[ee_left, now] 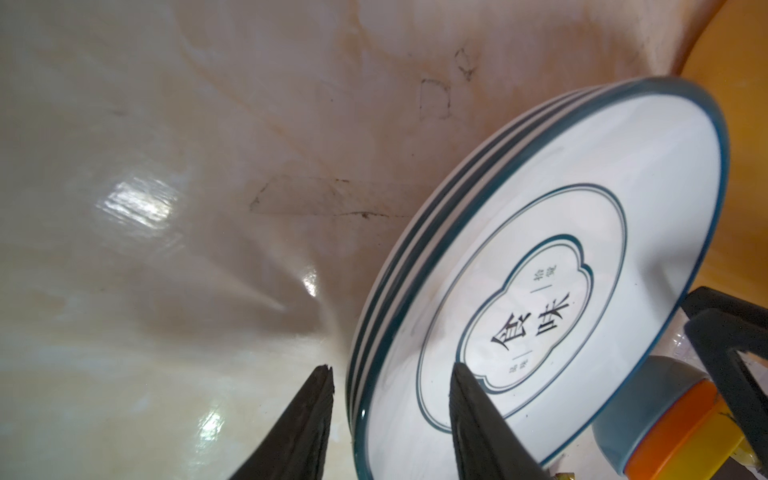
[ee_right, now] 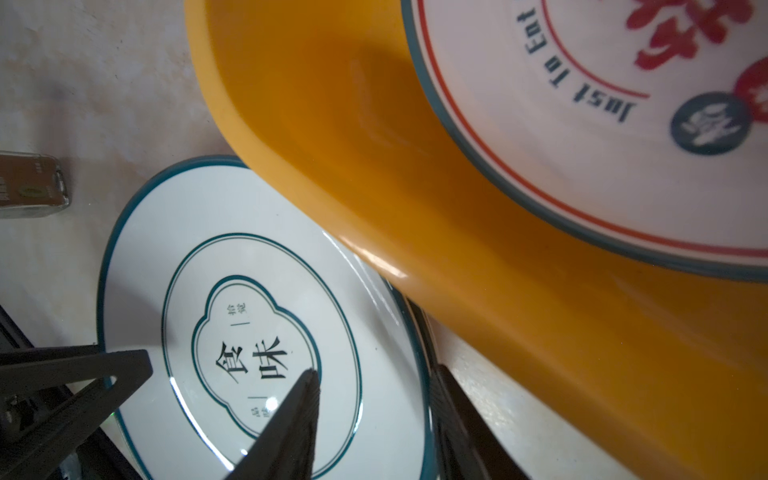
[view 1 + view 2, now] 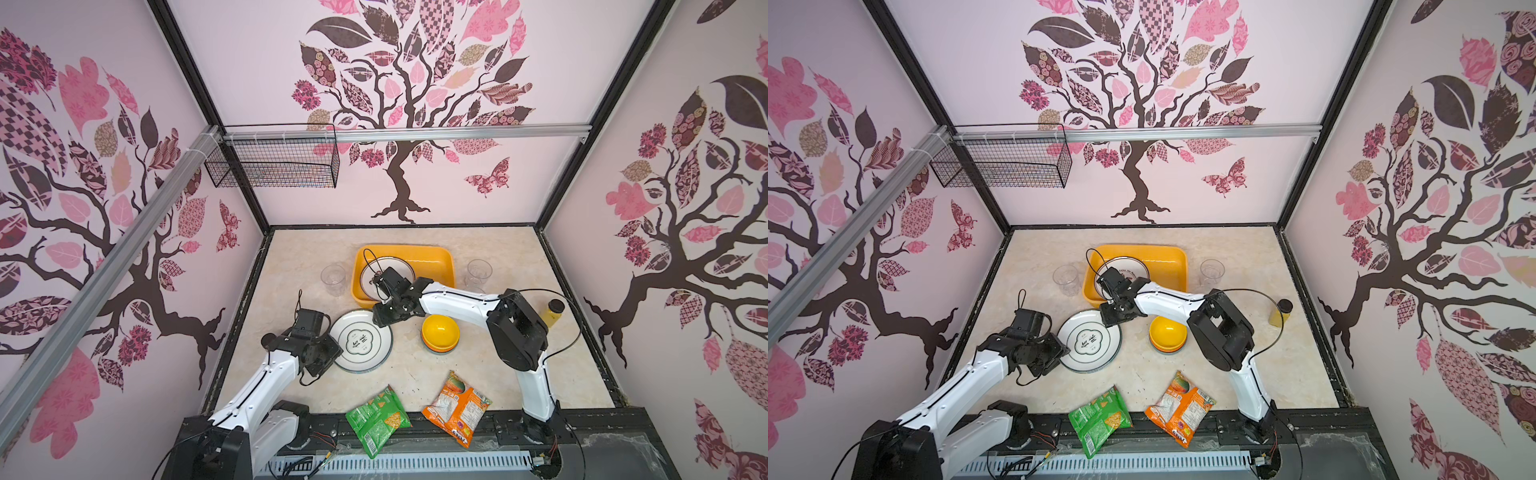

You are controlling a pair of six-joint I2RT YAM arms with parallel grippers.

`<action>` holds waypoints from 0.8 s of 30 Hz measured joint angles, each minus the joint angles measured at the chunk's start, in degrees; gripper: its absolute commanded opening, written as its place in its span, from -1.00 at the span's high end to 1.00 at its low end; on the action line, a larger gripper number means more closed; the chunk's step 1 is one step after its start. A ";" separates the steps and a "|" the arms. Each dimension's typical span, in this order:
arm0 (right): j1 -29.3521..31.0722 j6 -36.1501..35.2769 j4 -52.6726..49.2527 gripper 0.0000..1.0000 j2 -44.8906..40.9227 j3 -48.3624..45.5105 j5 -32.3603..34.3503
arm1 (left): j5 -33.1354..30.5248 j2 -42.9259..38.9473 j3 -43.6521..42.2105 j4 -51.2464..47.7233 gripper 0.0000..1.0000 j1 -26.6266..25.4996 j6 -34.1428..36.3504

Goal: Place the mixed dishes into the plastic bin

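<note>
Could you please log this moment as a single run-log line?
left jaws: open, astride plate stack rim | right jaws: open, astride same rim | plastic bin: one plate inside | bowls, cups: outside bin

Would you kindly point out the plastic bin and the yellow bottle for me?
plastic bin [image 3: 428, 255]: in a top view, on its far wall.
yellow bottle [image 3: 550, 317]: in a top view, on its yellow body.

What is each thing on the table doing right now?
plastic bin, holds one plate.
plate in the bin, lying face up.
plate stack, outside the bin, face up.
bowls, nested, yellow on top.
left clear cup, upright, empty.
right clear cup, upright, empty.
bottle, upright, capped.
left gripper, open astride the stack's rim.
right gripper, open astride the stack's rim.
</note>
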 measured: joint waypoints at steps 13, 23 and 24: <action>0.00 0.00 -0.02 0.17 0.42 0.09 -0.85 | 0.02 -0.96 -0.55 0.17 0.08 0.02 -0.31; 0.00 0.00 0.00 0.24 0.57 0.09 -1.81 | 0.00 -1.79 -0.92 0.09 0.08 0.07 -0.48; 0.00 0.00 0.02 0.24 0.63 0.09 -1.92 | -0.02 -1.97 -0.92 0.00 0.05 0.07 -0.48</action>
